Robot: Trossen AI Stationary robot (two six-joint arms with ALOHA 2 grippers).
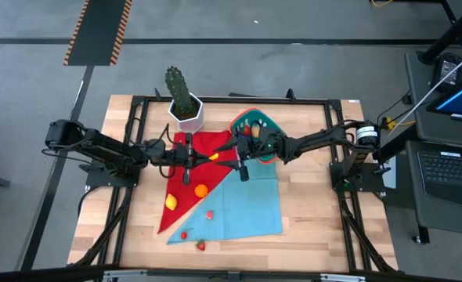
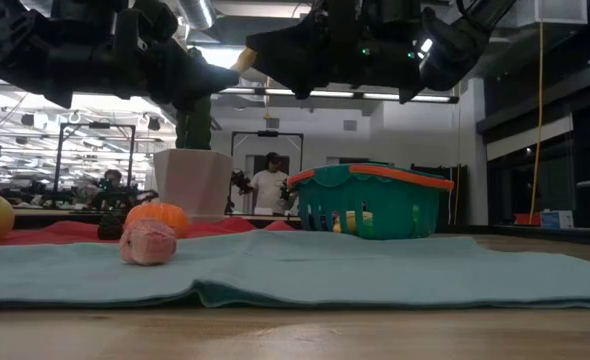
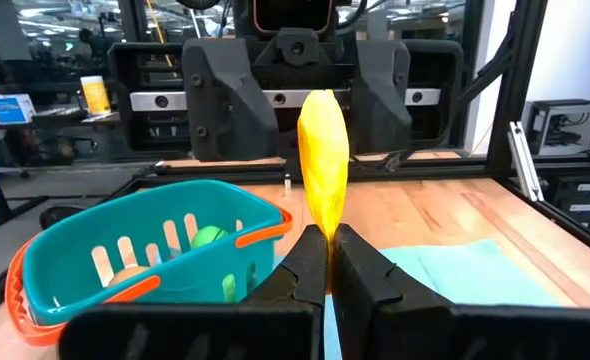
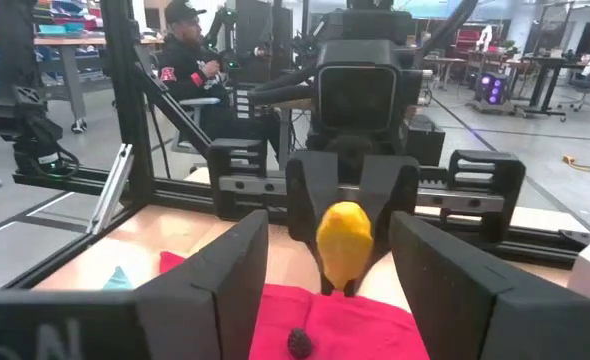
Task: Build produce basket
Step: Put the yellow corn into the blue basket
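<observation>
High view: both arms meet over the middle of the tabletop. The left end effector is clenched on a yellow banana held in the air above the red cloth. The right end effector faces it from 3 o'clock with fingers spread, gripping nothing. The teal basket sits just behind the right wrist, at about 1 o'clock from the banana. An orange, a lemon and small red berries lie loose toward 6 o'clock; a potted cactus stands at 11 o'clock.

Low view: the basket rests just behind the blue cloth, the orange and a pink fruit to its 9 o'clock, both arms overhead.

Left wrist view: the banana stands upright, pinched at its lower tip; the basket already holds some produce.

Right wrist view: the banana hangs between the spread fingers, not touching them.

This looks like a handover or a carry to the basket. Next, either the right end effector closes on the banana, or the left carries it over the rim and lets go.
</observation>
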